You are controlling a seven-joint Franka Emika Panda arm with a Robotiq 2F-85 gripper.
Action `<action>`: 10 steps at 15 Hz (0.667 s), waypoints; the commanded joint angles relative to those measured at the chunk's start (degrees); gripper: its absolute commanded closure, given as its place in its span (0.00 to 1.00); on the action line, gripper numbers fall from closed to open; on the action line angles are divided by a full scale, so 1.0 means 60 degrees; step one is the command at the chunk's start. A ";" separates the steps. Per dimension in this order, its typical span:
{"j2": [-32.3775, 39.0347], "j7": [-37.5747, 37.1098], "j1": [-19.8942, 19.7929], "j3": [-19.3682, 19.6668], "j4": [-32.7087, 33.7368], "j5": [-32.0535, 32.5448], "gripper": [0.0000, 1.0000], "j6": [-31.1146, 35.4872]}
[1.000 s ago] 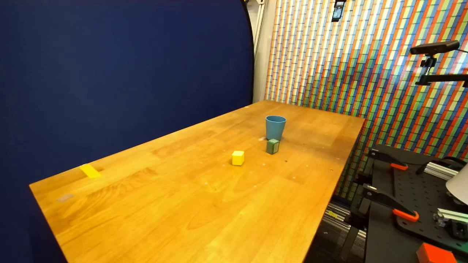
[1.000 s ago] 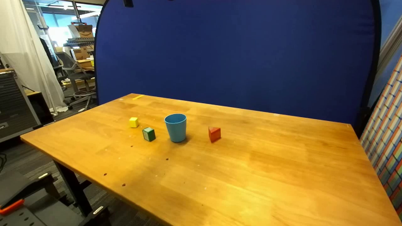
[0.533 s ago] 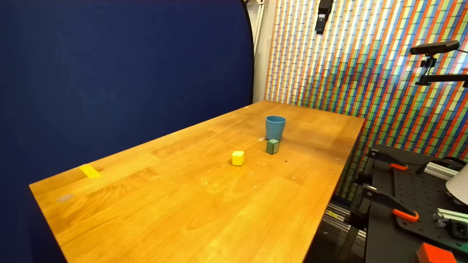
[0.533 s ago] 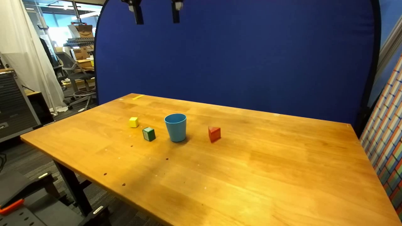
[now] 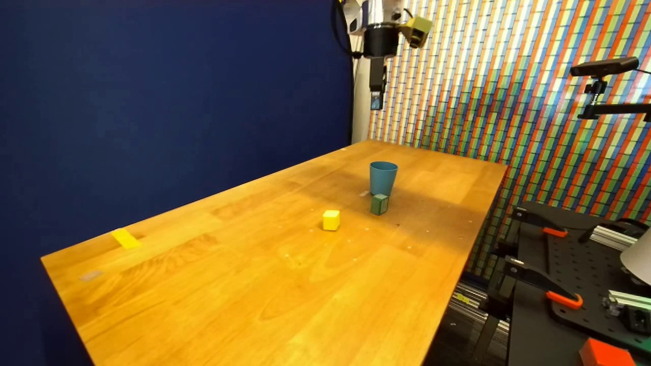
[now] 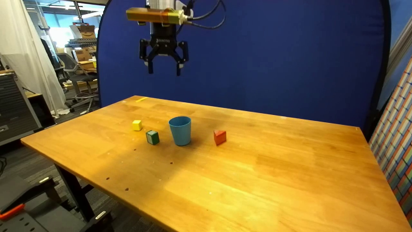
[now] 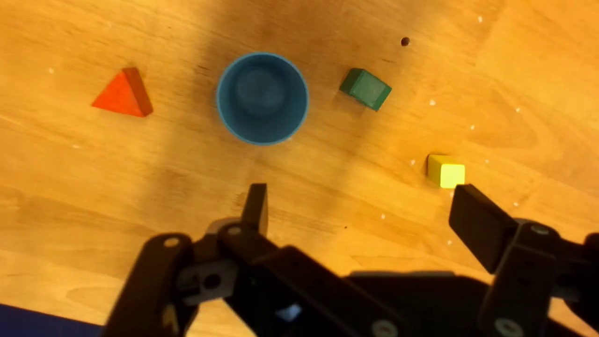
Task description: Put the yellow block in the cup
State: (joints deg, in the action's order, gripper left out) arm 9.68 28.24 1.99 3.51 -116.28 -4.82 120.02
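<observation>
Bright yellow cube-shaped block [image 6: 137, 125], wide-set black fingers [image 6: 150, 68] and tapered teal-blue plastic cup [image 6: 181, 132]

In an exterior view, the left edge holds a dark cabinet [image 6: 16, 103], a translucent white curtain [image 6: 29, 58] and a grey office chair [image 6: 83, 77]. The brown wooden worktop [image 6: 273, 180] extends to their right. The yellow block rests on it, outside the cup and apart from it; a flat yellow strip [image 6: 141, 99] lies behind, at the far corner. Next comes a dark green cube-shaped block [image 6: 153, 138] with paler panels, near the yellow block and closer to the viewer. The fingers point downward, well above the worktop, and stand wide apart; a gold-coloured oblong housing [image 6: 154, 15] is mounted over them. The cup stands upright, and to its right sits a red triangular block [image 6: 220, 138]. A dark blue fabric backdrop [image 6: 273, 58] spans the rear; a wall with a multicoloured brick pattern [image 6: 397, 135] occupies the right edge.

In an exterior view, a broad shadow [image 5: 432, 211] crosses the worktop around the green block, which partly hides the base of the cup; farther right are black clamps with orange ends [image 5: 564, 300] and a black camera on a bracket [image 5: 604, 66].

In the wrist view, the order from the left is red block, cup, green block, yellow block, all apart. The cup's inner floor shows through its mouth. The fingers enter from below with a broad gap between them; the yellow block appears directly beyond the tip of the finger at the right.
</observation>
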 commanded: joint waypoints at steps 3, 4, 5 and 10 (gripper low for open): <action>0.3029 -0.0311 0.0168 -0.1279 0.2180 0.0258 0.00 -0.0092; 0.3381 -0.0360 0.0222 -0.1457 0.2339 0.0278 0.00 -0.0072; 0.3759 -0.0484 0.0297 -0.1568 0.2563 0.0337 0.00 0.0009; 0.4700 -0.0524 0.0397 -0.2047 0.2849 0.0329 0.00 0.0072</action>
State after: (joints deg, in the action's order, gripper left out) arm 35.05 25.52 4.70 -7.21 -101.83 -3.60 120.89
